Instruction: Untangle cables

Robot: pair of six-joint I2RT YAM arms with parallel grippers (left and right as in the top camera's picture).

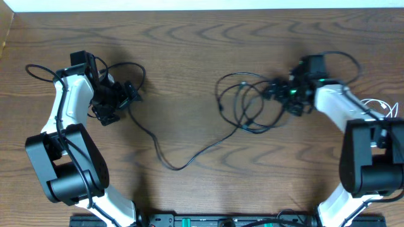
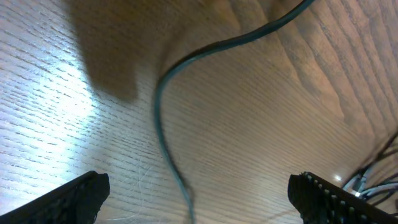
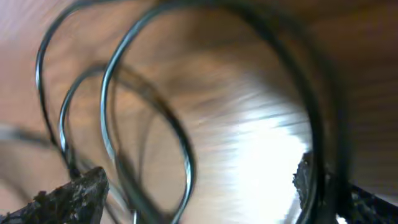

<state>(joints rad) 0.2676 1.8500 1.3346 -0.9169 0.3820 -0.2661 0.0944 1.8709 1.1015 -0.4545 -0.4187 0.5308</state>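
Note:
A long black cable [image 1: 173, 165] runs from my left gripper [image 1: 129, 94] down across the table and up into a tangle of black loops [image 1: 243, 107] at centre right. My right gripper [image 1: 271, 90] sits at the tangle's right edge. In the left wrist view the left gripper [image 2: 198, 193] is open, with the cable [image 2: 163, 118] lying on the wood between its fingers. In the right wrist view the right gripper [image 3: 193, 193] is open, with several blurred loops [image 3: 189, 163] between and in front of its fingers. A white cable [image 1: 386, 108] lies at the far right edge.
Thicker black cords [image 1: 38, 70] loop off both arms, near the left arm and the right arm [image 1: 347, 60]. The arm bases stand at the front left [image 1: 69, 170] and front right [image 1: 369, 164]. The table's far edge [image 1: 202, 12] meets a white wall.

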